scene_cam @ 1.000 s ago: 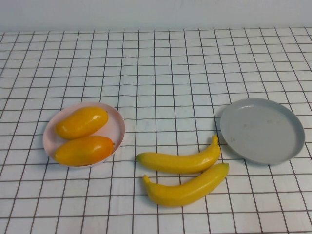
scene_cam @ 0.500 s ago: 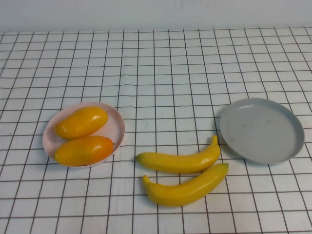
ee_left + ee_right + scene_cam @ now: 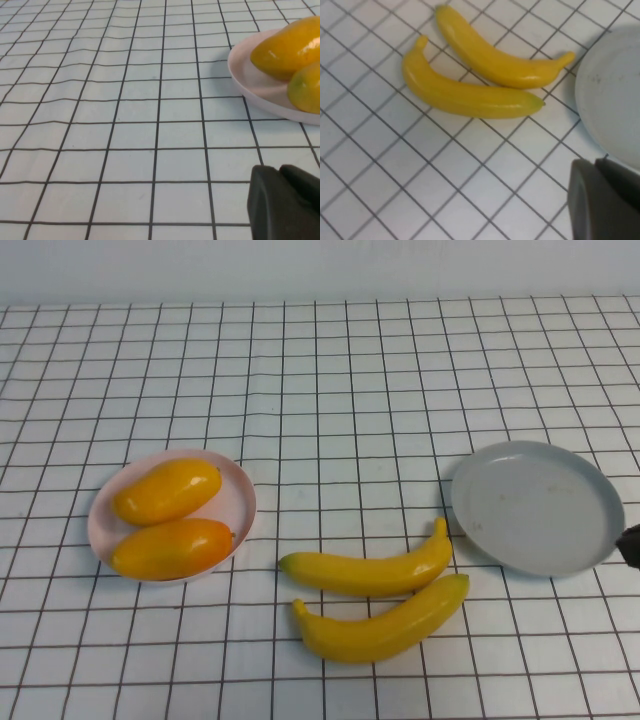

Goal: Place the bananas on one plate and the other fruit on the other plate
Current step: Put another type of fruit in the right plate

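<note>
Two yellow bananas [image 3: 370, 570] [image 3: 385, 625] lie side by side on the cloth at front centre, left of the empty grey-blue plate [image 3: 535, 505]. Two orange-yellow mango-like fruits [image 3: 167, 490] [image 3: 172, 548] lie on the pale pink plate [image 3: 240, 500] at the left. My right gripper [image 3: 630, 545] shows only as a dark tip at the right edge, beside the grey-blue plate. In the right wrist view it [image 3: 595, 165] is shut and empty, near the plate [image 3: 615, 100] and the bananas [image 3: 465, 92]. My left gripper [image 3: 279, 172] is shut and empty, apart from the pink plate [image 3: 250, 82].
A white cloth with a black grid [image 3: 330, 390] covers the table. A pale wall runs along the far edge.
The dark tip of my right gripper has come into the high view at the right edge, beside the grey-blue plate. The fruit and plates have not moved.
</note>
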Action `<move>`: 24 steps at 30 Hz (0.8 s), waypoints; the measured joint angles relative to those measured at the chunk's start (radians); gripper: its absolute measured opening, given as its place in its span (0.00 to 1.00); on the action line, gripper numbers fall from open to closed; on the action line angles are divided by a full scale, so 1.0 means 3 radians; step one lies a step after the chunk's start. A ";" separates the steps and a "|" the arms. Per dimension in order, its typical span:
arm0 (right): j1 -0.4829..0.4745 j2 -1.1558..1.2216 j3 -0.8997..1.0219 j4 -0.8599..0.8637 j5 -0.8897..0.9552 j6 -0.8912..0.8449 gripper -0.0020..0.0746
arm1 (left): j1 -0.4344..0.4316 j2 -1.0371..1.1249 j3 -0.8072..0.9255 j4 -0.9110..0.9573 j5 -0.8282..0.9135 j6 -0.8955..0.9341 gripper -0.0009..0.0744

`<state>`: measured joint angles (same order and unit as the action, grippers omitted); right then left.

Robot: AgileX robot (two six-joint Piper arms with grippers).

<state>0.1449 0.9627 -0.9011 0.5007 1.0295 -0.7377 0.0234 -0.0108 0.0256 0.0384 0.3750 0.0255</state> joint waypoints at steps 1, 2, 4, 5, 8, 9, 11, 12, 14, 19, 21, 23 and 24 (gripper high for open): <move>0.0075 0.0103 -0.0019 -0.0115 -0.0046 -0.0036 0.01 | 0.0000 0.0000 0.0000 0.0000 0.0000 0.0000 0.01; 0.0156 0.0184 -0.0017 -0.0190 -0.0138 -0.0071 0.01 | 0.0000 0.0000 0.0000 0.0000 0.0000 0.0000 0.01; 0.0327 0.0373 -0.0017 -0.0313 -0.0369 -0.0149 0.01 | 0.0000 0.0000 0.0000 0.0000 0.0000 0.0000 0.01; 0.0398 0.0460 -0.0017 -0.0338 -0.0466 -0.0175 0.01 | 0.0000 0.0000 0.0000 0.0000 0.0000 0.0000 0.01; 0.0642 0.0693 -0.0022 -0.0349 -0.0717 -0.0232 0.08 | 0.0000 0.0000 0.0000 0.0000 0.0000 0.0000 0.01; 0.0725 0.0773 -0.0025 -0.0357 -0.0757 -0.0282 0.14 | 0.0000 0.0000 0.0000 0.0000 0.0000 0.0000 0.01; 0.0864 0.0906 -0.0033 -0.0357 -0.0806 -0.0402 0.30 | 0.0000 0.0000 0.0000 0.0000 0.0000 0.0000 0.01; 0.0941 0.0973 -0.0038 -0.0363 -0.0816 -0.0486 0.39 | 0.0000 0.0000 0.0000 0.0000 0.0000 0.0000 0.01; 0.1106 0.1091 -0.0040 -0.0378 -0.0845 -0.0703 0.54 | 0.0000 0.0000 0.0000 0.0000 0.0000 0.0000 0.01; 0.1571 0.1341 -0.0040 -0.0583 -0.0914 -0.1206 0.63 | 0.0000 0.0000 0.0000 0.0000 0.0000 0.0000 0.01; 0.1705 0.1453 -0.0040 -0.0687 -0.0987 -0.1236 0.62 | 0.0000 0.0000 0.0000 0.0000 0.0000 0.0000 0.01; 0.1798 0.1599 -0.0045 -0.0775 -0.1096 -0.1255 0.60 | 0.0000 0.0000 0.0000 0.0000 0.0000 0.0000 0.01; 0.1830 0.1676 -0.0053 -0.0817 -0.1153 -0.1258 0.59 | 0.0000 0.0000 0.0000 0.0000 0.0000 0.0000 0.01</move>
<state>0.6940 1.4656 -0.9172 0.2557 0.6836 -1.1151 0.0234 -0.0108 0.0256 0.0384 0.3750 0.0255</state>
